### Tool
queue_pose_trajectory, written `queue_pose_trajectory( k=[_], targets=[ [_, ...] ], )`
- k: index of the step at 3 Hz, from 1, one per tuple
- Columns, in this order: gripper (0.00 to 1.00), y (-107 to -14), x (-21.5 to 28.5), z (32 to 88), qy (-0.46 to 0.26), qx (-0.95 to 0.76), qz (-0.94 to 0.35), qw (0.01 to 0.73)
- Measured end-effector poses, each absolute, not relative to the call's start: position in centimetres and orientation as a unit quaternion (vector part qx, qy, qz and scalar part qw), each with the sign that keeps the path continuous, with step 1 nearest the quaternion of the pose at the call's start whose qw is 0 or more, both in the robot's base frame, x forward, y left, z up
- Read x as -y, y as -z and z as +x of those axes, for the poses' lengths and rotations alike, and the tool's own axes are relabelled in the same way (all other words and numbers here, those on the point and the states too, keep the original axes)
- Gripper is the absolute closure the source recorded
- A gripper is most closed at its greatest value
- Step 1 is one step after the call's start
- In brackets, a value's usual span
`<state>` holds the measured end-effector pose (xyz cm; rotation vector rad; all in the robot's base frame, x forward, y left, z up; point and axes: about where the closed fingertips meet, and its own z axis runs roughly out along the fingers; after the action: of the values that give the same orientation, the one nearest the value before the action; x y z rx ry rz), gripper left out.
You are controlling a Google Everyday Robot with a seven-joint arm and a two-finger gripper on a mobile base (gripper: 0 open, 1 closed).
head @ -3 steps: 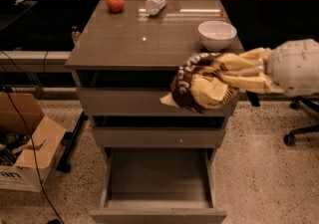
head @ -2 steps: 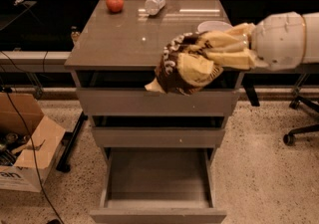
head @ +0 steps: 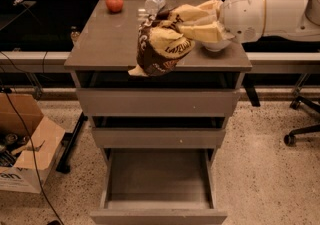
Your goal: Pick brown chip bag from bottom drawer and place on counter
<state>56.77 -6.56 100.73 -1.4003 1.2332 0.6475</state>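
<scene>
Tool (head: 194,25) grips 1 brown chip bag (head: 159,51) over counter (head: 102,44); 1 apple (head: 114,2) + 1 bowl (head: 216,46).

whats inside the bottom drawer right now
Only its bare grey floor shows in the open bottom drawer; the strip just behind its front panel is hidden. The brown chip bag hangs in the tool above the counter.

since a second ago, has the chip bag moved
Yes. Held by the gripper above the counter, the brown chip bag rose leftward from below its front edge.

White arm (head: 265,11), yellowish claw (head: 172,24) over counter (head: 105,44)
</scene>
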Motion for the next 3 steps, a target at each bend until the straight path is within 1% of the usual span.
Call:
queue_pose_trajectory(
  k=[1, 2, 3],
  targets=[
    [1.00, -100.7, 6.6, 56.8, -0.274, -0.521, -0.592, 0.551],
    [1.00, -100.7, 5.5, 58.1, -0.259, -0.511, -0.590, 0.569],
    [1.00, -100.3, 4.3, 61.2, -0.263, -0.500, -0.573, 0.594]
  ],
)
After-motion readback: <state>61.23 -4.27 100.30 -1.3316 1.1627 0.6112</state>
